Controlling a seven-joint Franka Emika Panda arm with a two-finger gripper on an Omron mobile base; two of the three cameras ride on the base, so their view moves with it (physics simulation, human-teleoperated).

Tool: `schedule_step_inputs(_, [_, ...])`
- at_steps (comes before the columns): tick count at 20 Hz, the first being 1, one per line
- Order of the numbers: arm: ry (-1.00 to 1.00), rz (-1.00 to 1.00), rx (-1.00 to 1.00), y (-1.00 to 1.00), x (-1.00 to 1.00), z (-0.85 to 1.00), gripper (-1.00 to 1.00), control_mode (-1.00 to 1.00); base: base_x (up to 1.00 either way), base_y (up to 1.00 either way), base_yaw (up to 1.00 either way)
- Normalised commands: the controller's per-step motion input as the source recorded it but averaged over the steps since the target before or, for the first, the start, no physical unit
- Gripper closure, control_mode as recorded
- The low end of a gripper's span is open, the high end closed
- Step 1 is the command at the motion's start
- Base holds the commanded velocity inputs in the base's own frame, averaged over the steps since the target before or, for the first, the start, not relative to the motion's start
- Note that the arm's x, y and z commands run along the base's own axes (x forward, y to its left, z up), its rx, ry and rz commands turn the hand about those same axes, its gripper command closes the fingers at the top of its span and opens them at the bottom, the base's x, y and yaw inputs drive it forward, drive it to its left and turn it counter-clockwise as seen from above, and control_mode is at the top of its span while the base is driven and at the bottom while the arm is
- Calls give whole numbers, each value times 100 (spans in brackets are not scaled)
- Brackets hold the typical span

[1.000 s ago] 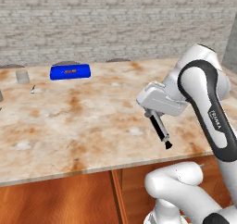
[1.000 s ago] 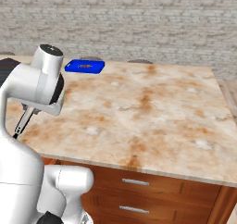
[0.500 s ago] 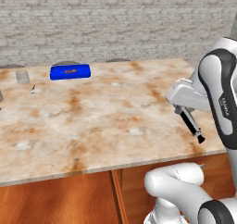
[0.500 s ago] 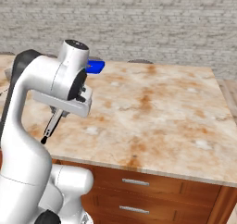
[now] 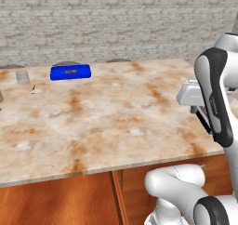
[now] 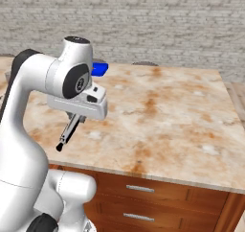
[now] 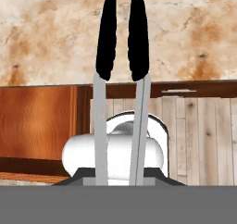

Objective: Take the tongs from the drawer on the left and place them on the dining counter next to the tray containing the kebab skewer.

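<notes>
My gripper is shut on the tongs, which hang slanting down from it with the black end lowest, above the near edge of the dining counter. In the left base view the tongs peek out behind my forearm at the picture's right side. The hand view looks along the tongs: two grey arms with black tips lying over the marble edge. The blue tray sits at the far side, with the kebab skewer as a small brownish bit inside. The tray is half hidden behind my arm. The drawer is open at the lower left.
A small grey cup and a tiny silver utensil lie left of the tray. Cabinet drawers with silver handles sit under the slab. A brick wall runs behind. A wooden floor shows beyond the counter edge.
The arm has swung rightward in both base views, carrying the tongs further right along the counter's near side. The tray and the other things have stayed put.
</notes>
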Motion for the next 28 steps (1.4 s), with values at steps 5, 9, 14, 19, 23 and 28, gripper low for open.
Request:
schedule_step_inputs(5, [-1,-5,-6,-16,-3,0,100,-100,0,0,0])
schedule_step_inputs(9, [0,0,0,0,0,0,100,-100,0,0,0])
schedule_step_inputs(14, [0,0,0,0,0,0,100,-100,0,0,0])
schedule_step_inputs(19, [0,0,0,0,0,0,100,100,-22,-23,-1])
schedule_step_inputs(23, [0,0,0,0,0,0,100,100,-97,-100,-5])
schedule_step_inputs(28, [0,0,0,0,0,0,100,100,-29,-100,0])
